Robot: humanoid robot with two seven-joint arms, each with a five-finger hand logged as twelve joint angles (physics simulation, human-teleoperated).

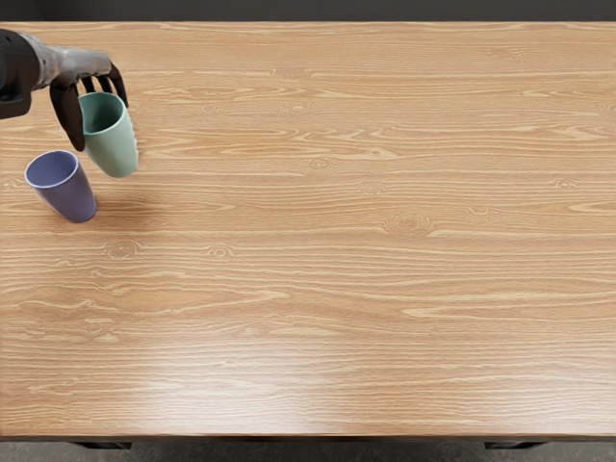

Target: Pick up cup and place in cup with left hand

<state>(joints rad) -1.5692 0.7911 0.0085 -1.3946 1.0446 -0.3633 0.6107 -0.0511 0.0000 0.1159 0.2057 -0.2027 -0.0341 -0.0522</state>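
I logged: one green cup [114, 142], mouth up, clamped in my left hand's [85, 64] fingers [67, 117]; one purple cup [69, 195], likely receiver, just off their near-left side.

Tabletop [337, 289] bright, warm, fairly even. 1 broad whitish glare patch along the near edge, washing out grain there. Soft, faint shadow right of purple cup [75, 202]; source itself out of frame. Green cup [115, 151] interior reads darker than its outer wall. Background strip [308, 10] past the far edge is dim grey. Wood grain and both cup rims render crisp.
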